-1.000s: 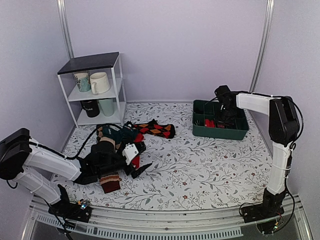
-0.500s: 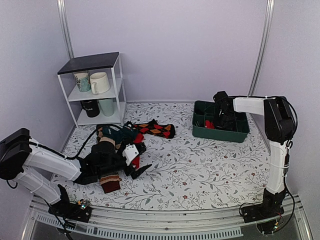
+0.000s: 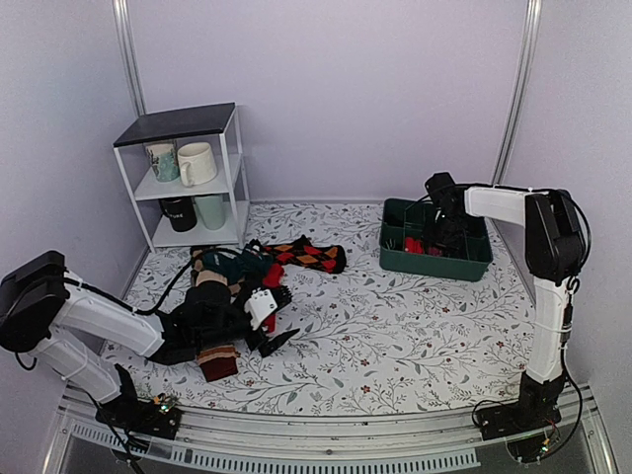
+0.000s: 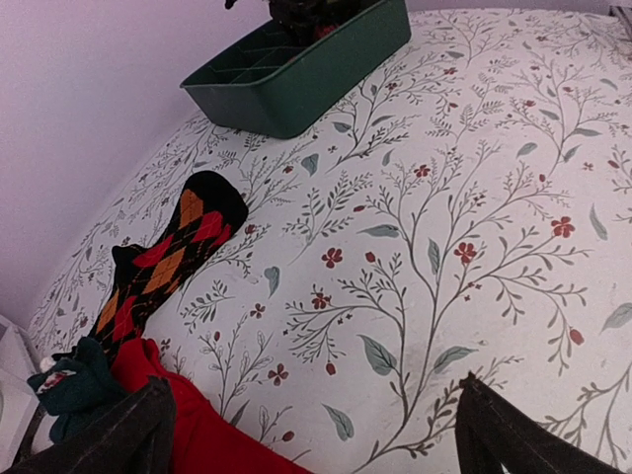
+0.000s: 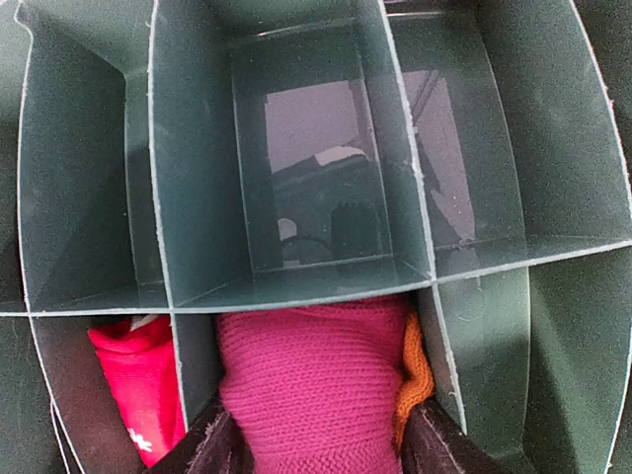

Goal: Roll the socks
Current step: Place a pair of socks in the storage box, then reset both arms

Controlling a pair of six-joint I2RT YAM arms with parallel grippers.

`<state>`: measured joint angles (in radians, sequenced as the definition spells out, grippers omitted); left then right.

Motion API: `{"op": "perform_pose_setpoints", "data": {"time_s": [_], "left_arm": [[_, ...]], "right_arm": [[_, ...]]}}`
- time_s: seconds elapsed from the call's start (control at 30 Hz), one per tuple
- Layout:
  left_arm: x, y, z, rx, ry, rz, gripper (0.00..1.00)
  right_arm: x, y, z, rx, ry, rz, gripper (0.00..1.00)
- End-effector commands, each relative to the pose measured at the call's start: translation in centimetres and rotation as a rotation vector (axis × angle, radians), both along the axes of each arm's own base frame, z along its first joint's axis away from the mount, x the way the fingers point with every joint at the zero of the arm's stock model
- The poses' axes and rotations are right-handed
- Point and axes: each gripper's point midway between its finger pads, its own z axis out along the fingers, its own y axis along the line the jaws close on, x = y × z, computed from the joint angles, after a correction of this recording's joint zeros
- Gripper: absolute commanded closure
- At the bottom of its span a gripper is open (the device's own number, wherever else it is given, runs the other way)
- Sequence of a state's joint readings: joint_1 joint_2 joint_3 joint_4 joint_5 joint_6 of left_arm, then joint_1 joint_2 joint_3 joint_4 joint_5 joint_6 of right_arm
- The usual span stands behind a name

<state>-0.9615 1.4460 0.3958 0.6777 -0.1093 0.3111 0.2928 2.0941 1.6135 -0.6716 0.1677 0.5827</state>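
Note:
A magenta sock roll [image 5: 311, 390] with an orange edge sits in a near compartment of the green bin [image 5: 286, 148]. My right gripper [image 5: 321, 449] is opening around it, one finger on each side. In the top view the right gripper [image 3: 439, 235] reaches down into the bin [image 3: 434, 262]. My left gripper [image 3: 279, 316] is open and low over the sock pile. A red sock [image 4: 202, 434] lies by its left finger [image 4: 128, 434]. A black-red argyle sock [image 4: 168, 262] and a teal sock [image 4: 74, 380] lie beyond it. A brown striped sock [image 3: 217, 362] lies under the left arm.
A bright red item [image 5: 138, 380] fills the bin compartment left of the roll. The other compartments in view hold nothing but a few thin, pale things. A white shelf [image 3: 188, 178] with mugs stands at the back left. The floral table cloth [image 3: 395, 336] lies between the pile and the bin.
My right gripper stayed in about the same place over the bin. The left arm has barely moved, its gripper still open over the pile.

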Motion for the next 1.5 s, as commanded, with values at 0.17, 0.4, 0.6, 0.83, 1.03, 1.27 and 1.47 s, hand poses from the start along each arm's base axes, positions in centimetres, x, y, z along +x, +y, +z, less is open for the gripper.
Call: {"op": "perform_pose_setpoints", "data": {"time_s": [0.17,0.4,0.6,0.83,1.03,1.27,1.47], "left_arm": [[0.9,-0.2,0.0,0.014,-0.003,0.012,0.01],[1.0,-0.3,0.1,0.017,-0.002,0.012,0.01],[1.0,-0.3,0.1,0.016,-0.003,0.016,0.00],[1.4,0.5,1.3,-0.014,-0.039,0.059,0.00],[1.7,1.4,2.6,-0.061,-0.068,0.105,0.01],[2.0,2.0,3.6,-0.089,-0.075,0.138,0.01],[1.8,2.4,4.6,-0.153,-0.090,0.135,0.00]], "right_arm": [[0.8,0.1,2.1,0.041,-0.036,0.003,0.43],[0.5,-0.4,4.0,0.033,-0.064,-0.003,0.42],[0.3,-0.6,7.1,0.038,-0.125,0.000,0.42],[-0.1,0.4,11.7,0.098,-0.234,0.063,0.34],[-2.7,1.9,15.2,0.164,-0.368,0.243,0.00],[-7.8,2.9,16.9,0.219,-0.545,0.421,0.00],[-10.4,1.3,15.9,0.180,-0.644,0.389,0.00]]}}
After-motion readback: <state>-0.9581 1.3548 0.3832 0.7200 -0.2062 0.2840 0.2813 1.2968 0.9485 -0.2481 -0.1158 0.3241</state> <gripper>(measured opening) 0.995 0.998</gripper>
